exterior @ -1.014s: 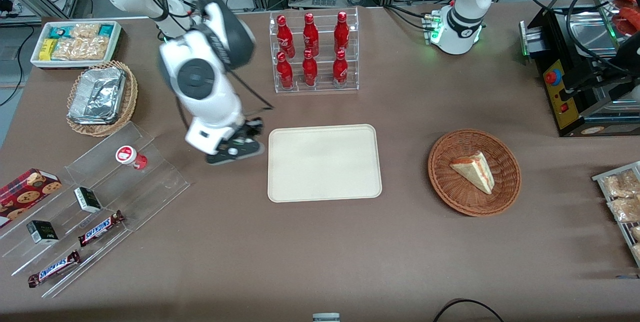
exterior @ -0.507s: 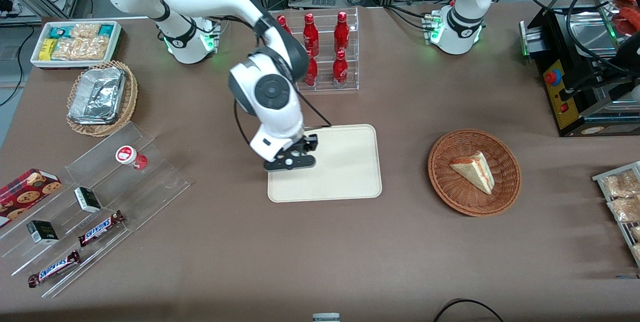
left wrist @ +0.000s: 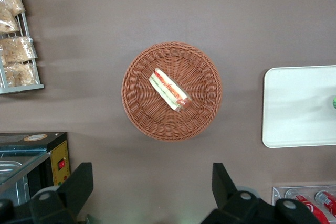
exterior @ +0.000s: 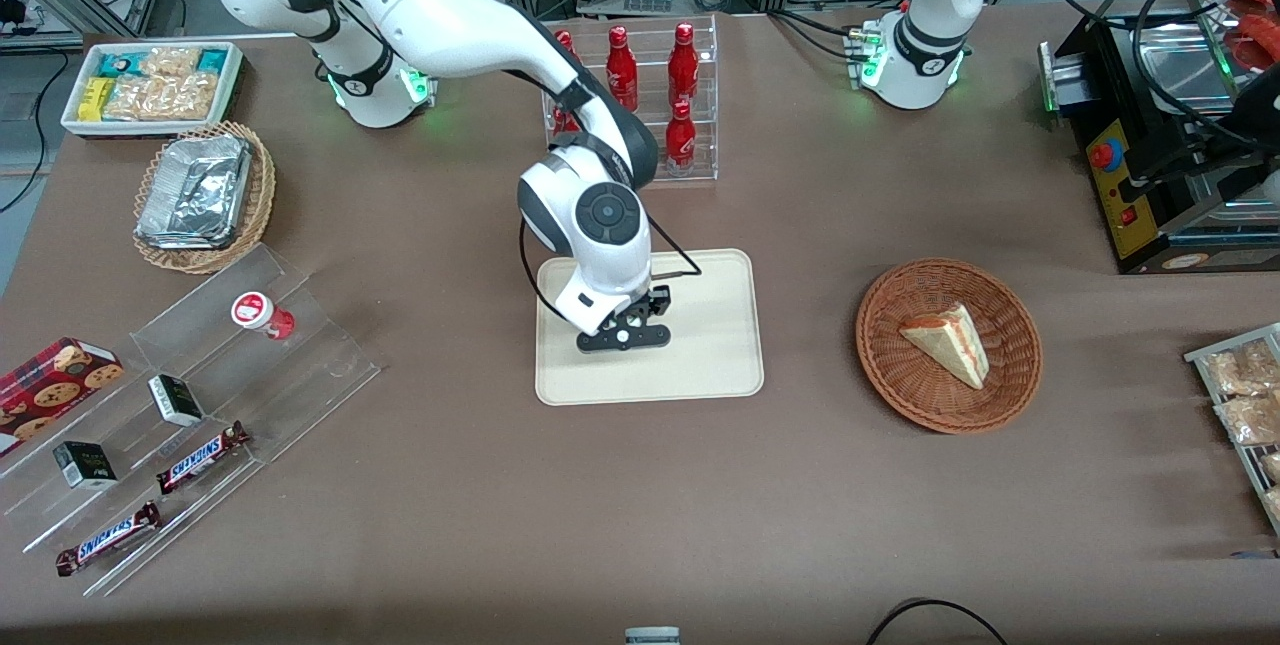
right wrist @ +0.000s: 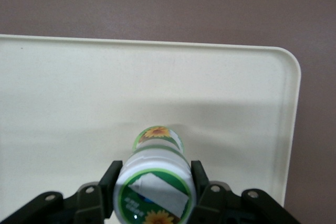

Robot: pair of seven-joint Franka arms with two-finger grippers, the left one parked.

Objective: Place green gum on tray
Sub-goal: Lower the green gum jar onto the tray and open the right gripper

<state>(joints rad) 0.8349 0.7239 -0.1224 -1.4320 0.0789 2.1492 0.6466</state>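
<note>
While the gripper (exterior: 622, 337) hangs over the tray (exterior: 720, 365), you've got most of the job done: pickup and carry are finished, judging by where things sit. The fingers (right wrist: 111, 182) are clamped on the green gum (right wrist: 153, 187), one each side of the bottle, lid facing the wrist cam. The bottle isn't visible in the front view; the arm's wrist covers it.

The gum is above the tray's inner area, well inside the rim. Whether the base is touching the tray or just above it, can't tell; its shadow on the tray suggests it's close.

What's left, approx: lower it if it isn't down already, let go, pull the arm clear. Watch that the bottle stays upright on release, since it's a narrow cylinder and could tip.

The red-lidded bottle (exterior: 262, 314) on the clear stand (exterior: 320, 365) is untouched, toward the working arm's end of the table.
</note>
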